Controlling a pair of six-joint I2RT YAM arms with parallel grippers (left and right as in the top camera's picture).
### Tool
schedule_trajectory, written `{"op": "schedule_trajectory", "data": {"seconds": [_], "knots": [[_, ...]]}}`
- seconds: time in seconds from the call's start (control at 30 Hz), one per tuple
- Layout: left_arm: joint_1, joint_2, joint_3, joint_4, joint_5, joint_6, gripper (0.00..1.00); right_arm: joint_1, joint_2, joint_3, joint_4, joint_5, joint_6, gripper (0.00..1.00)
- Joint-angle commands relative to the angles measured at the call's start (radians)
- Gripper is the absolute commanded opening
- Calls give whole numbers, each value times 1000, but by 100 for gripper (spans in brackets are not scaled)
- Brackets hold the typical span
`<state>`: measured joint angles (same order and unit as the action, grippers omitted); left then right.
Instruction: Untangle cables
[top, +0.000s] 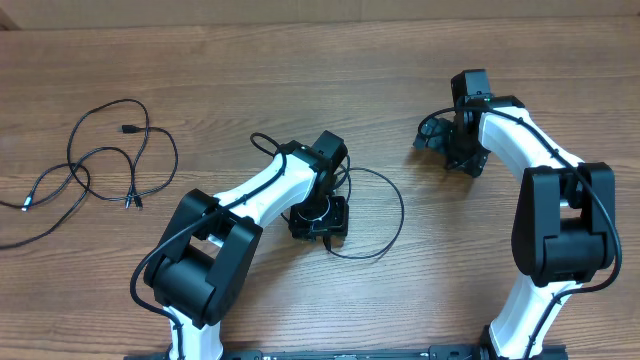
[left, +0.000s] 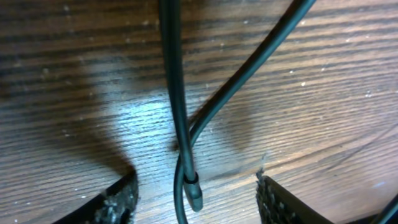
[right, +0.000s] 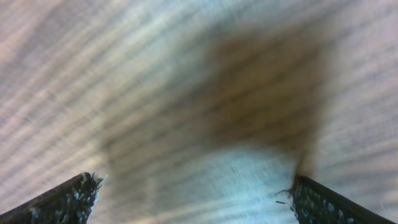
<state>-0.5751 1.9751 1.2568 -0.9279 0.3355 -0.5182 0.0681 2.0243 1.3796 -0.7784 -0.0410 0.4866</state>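
Note:
In the overhead view one thin black cable (top: 385, 215) lies in a loop just right of my left gripper (top: 320, 218), which points down at the table. The left wrist view shows two strands of this cable (left: 177, 93) crossing on the wood. Its plug end (left: 194, 194) lies between the fingers of the left gripper (left: 196, 182). The jaws stand apart and touch neither strand. More cables (top: 105, 165) sprawl in loose loops at the far left. My right gripper (top: 435, 138) hovers at the right, and the right gripper (right: 196, 182) is open wide over bare, blurred wood.
The wooden table (top: 300, 70) fills the scene. Thick black wires run along both arms. The right arm's elbow (top: 560, 225) stands near the right edge, and the left arm's base link (top: 195, 270) is near the front.

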Motion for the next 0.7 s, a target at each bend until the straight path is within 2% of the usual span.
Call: {"op": "schedule_trajectory", "data": {"seconds": [0.0,0.07,0.2,0.33,0.6,0.67], "knots": [[6,19,-5,18,-1,0,53,3,-31,-5,21,2,0,100],[6,19,-5,42,-1,0,43,3,-31,-5,23,3,0,100],[5,19,-5,50,-2,0,32,3,-31,-5,23,3,0,100],[5,19,-5,55,-2,-3,12,3,-31,-5,23,2,0,100],[26,19,-4,102,-56,-2,9,3,-31,-5,23,2,0,100],[43,19,-4,106,-63,-2,4,3,-31,-5,23,2,0,100]]}}
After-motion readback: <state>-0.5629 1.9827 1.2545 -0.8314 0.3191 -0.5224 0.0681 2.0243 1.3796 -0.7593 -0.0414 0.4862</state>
